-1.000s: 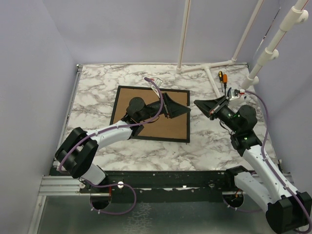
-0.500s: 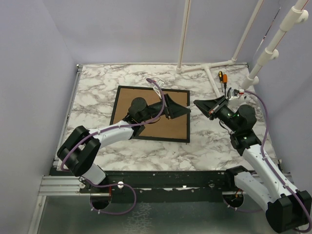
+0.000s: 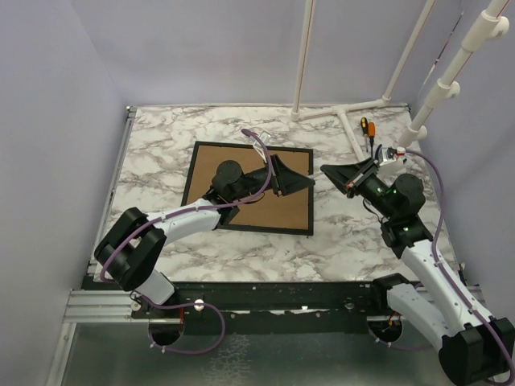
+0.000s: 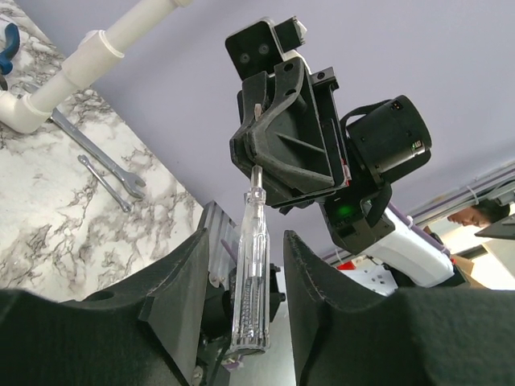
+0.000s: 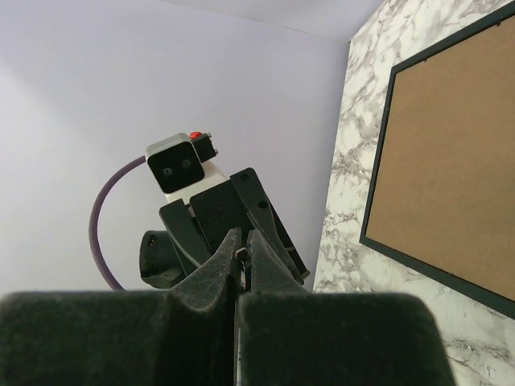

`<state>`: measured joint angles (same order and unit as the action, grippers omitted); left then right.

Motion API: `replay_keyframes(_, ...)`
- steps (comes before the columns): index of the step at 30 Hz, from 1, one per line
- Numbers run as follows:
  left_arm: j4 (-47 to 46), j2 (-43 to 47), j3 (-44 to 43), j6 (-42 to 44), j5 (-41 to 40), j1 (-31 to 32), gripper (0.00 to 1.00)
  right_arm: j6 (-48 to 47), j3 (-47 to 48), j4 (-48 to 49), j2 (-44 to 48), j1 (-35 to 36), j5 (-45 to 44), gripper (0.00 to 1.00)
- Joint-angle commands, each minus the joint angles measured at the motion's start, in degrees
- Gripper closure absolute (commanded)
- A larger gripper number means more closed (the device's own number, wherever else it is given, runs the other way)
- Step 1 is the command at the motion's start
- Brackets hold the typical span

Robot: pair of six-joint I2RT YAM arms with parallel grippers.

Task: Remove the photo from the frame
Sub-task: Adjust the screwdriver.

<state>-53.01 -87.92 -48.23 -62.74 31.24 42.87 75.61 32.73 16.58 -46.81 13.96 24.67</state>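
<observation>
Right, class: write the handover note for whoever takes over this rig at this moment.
The left gripper is open, fingers either side of the screwdriver handle, over the frame's right edge.
The right gripper is shut on the screwdriver's metal shaft.
The frame lies face down on the table, brown back in place.
The photo is not visible.
Done: nothing removed.
Left: probably pass the screwdriver over, open the back, lift out the photo.

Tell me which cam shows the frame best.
Top external. The frame lies brown back up on the marble table, nearly all of its black border visible. Only the left arm covers its middle. Right wrist catches one whole end of the frame, border and backing. Left wrist shows none of it.
</observation>
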Motion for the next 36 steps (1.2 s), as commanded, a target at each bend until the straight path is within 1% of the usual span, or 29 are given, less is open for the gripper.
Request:
replay_keyframes(1, -0.1, -0.1, -1.7, 0.3, 0.0, 0.3, 0.58, -0.7, -0.9, -1.5, 1.3, -0.1, -1.6, 1.00)
replay_keyframes(6, 0.0, 0.0, -2.0, 0.2, 0.0, 0.3, 0.58, -0.5, -1.6, -1.4, 1.5, -0.1, -1.8, 0.99)
replay_keyframes(10, -0.1, 0.2, -2.1, 0.0, 0.2, 0.3, 0.51, -0.4, -2.0, -1.1, 1.3, -0.1, -1.7, 0.99)
replay_keyframes(13, -0.1, 0.2, -2.2, 0.1, 0.3, 0.3, 0.51, -0.1, -2.5, -0.7, 1.1, -0.1, -1.6, 1.00)
replay_keyframes(23, -0.1, -0.2, -2.5, -0.3, 0.4, 0.4, 0.70, 0.4, -3.4, 0.7, 0.7, -0.1, -1.6, 1.00)
replay_keyframes(27, -0.1, -0.4, -2.6, -0.4, 0.4, 0.4, 0.75, 0.4, -3.3, 0.5, 0.9, -0.1, -1.9, 1.00)
replay_keyframes(29, -0.1, -0.5, -2.7, -0.4, 0.5, 0.4, 0.74, 0.4, -3.4, 0.5, 1.0, -0.1, -2.0, 1.00)
replay_keyframes(34, -0.2, -0.8, -2.7, -0.4, 0.5, 0.4, 0.63, 0.6, -3.5, 0.7, 0.9, -0.1, -2.2, 1.00)
replay_keyframes(35, -0.2, -0.9, -2.8, -0.5, 0.5, 0.5, 0.62, 0.6, -3.5, 0.7, 0.8, -0.1, -2.2, 1.00)
replay_keyframes(36, -0.2, -0.9, -2.8, -0.5, 0.5, 0.5, 0.64, 0.6, -3.4, 0.8, 0.8, -0.1, -2.1, 1.00)
